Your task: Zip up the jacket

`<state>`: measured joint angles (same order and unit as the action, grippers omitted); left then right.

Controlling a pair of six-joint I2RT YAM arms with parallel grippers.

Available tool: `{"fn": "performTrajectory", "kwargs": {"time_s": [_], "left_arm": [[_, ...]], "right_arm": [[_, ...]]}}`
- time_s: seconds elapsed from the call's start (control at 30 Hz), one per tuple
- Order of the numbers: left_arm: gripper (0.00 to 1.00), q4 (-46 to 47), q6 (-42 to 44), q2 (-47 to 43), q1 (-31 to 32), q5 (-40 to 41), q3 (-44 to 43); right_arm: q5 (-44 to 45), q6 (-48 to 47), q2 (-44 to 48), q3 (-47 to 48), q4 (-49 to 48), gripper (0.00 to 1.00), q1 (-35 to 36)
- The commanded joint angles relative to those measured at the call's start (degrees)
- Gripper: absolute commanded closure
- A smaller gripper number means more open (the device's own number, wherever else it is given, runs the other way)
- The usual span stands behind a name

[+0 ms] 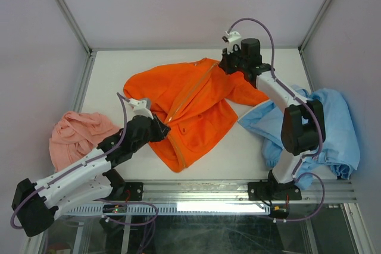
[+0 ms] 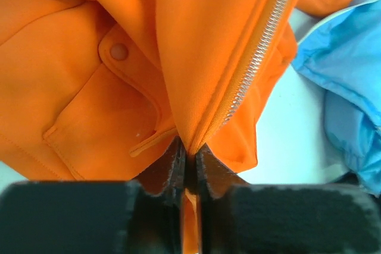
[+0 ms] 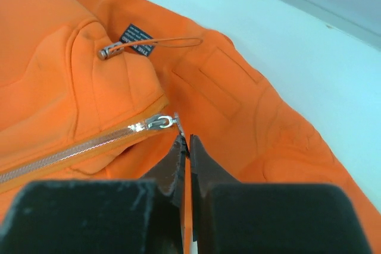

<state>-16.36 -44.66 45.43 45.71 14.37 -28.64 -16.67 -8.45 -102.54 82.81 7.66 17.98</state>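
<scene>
The jacket [image 1: 196,102] is plain bright orange. Its zipper [image 3: 77,147] is silver on orange tape, and its label [image 3: 136,38] is dark navy with pale lettering. A garment [image 1: 339,123] is light blue, and a cloth [image 1: 77,135] is salmon pink. The table [image 1: 250,147] is white. The arms [image 1: 77,176] are white and black, with purple cables [image 1: 269,33].

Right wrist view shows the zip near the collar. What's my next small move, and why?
Probably open the right gripper and release the pull tab. The slider sits at the collar end of the jacket, near the dark label, with the teeth meshed behind it. The left gripper pinches the jacket's lower edge.
</scene>
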Motion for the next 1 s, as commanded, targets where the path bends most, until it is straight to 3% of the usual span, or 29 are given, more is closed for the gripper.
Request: {"fn": "performTrajectory", "kwargs": {"time_s": [0.0,0.13,0.33,0.4,0.47,0.73,0.97], "left_arm": [[0.84,-6.9,3.2,4.8,0.2,3.6,-6.8],[0.54,-5.2,6.9,5.1,-0.1,4.3,-12.1],[0.19,-9.4,12.1,2.8,-2.1,8.1,-20.3],[0.09,-11.1,13.4,1.5,-2.7,9.3,-22.8],[0.02,-12.8,15.2,-0.3,-2.8,11.0,-25.2],[0.01,-13.5,23.6,-13.5,-2.8,18.3,-28.7],[0.01,-7.7,27.2,-25.2,-2.8,26.1,-20.1]], "right_arm": [[7.7,1.2,11.9,-6.2,-11.1,0.98,-6.3],[7.8,4.1,20.1,-12.8,-10.0,0.53,-6.2],[14.8,10.3,33.6,-20.1,-3.9,0.25,-7.6],[16.8,11.4,38.8,-22.5,-1.4,0.12,-7.9],[20.0,13.9,44.8,-25.1,0.6,0.04,-7.9],[32.2,21.3,68.2,-33.3,10.1,0.01,-7.8],[32.1,22.0,81.9,-39.5,12.3,0.01,-7.9]]}}
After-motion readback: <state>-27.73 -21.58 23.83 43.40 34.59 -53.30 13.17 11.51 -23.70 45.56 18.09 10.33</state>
